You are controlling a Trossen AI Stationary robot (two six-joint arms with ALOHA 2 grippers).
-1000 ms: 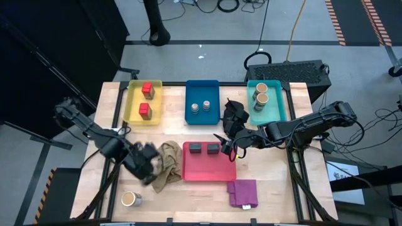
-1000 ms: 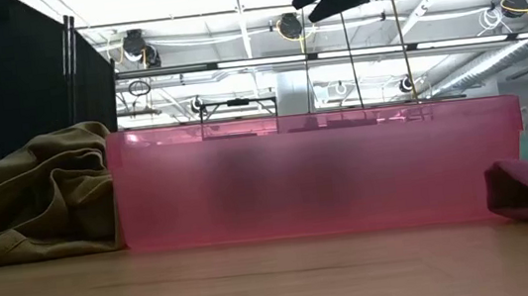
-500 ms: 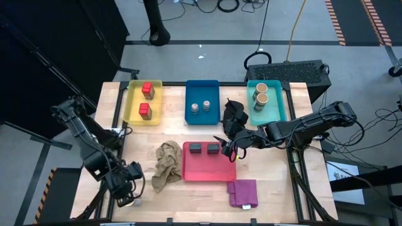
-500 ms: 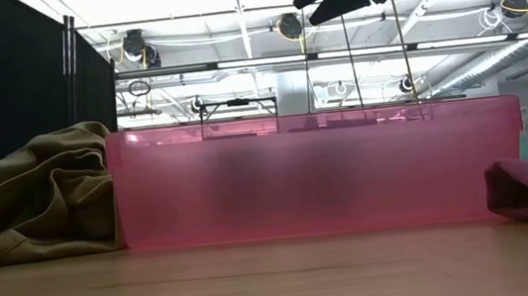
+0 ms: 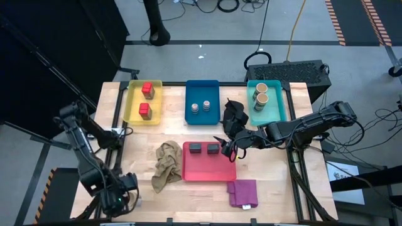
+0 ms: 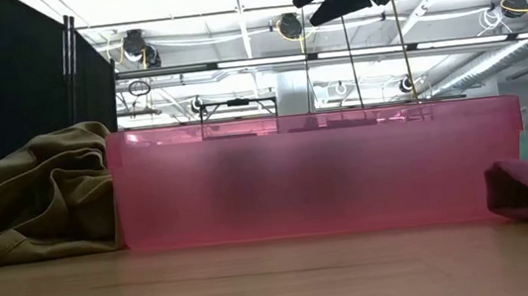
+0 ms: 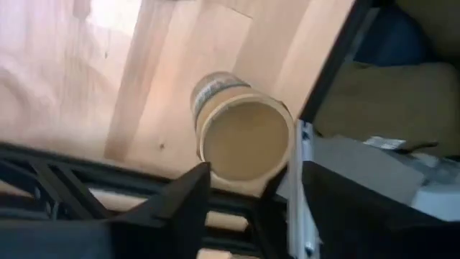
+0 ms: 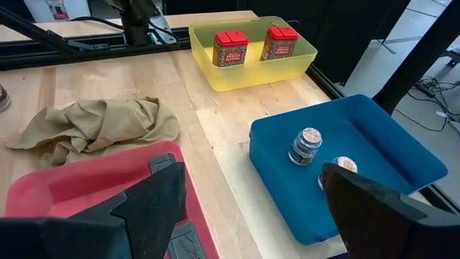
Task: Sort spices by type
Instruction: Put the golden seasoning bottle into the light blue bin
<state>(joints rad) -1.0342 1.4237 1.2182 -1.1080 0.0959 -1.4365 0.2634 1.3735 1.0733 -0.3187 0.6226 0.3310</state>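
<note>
A tan round jar (image 7: 244,137) stands upright on the wood at the table's near left corner. My left gripper (image 7: 241,188) hangs over it, open and pointing down, one finger on each side of the jar's near rim, touching nothing; in the high view the gripper (image 5: 122,196) hides the jar. My right gripper (image 5: 227,143) hovers open over the far right of the pink tray (image 5: 188,169), which holds two dark grey tins (image 5: 205,148). Red cubes (image 5: 146,100) sit in the yellow tray, silver tins (image 5: 200,107) in the blue one, tan jars (image 5: 260,93) in the teal one.
A crumpled beige cloth (image 5: 165,164) lies left of the pink tray, and a purple cloth (image 5: 243,191) near the front edge. The table's black frame edge (image 7: 338,65) runs close beside the jar.
My left gripper has swung from beside the beige cloth toward the table's near left corner and now hangs over the tan jar, hiding it in the high view. The cloth has stayed put beside the pink tray.
</note>
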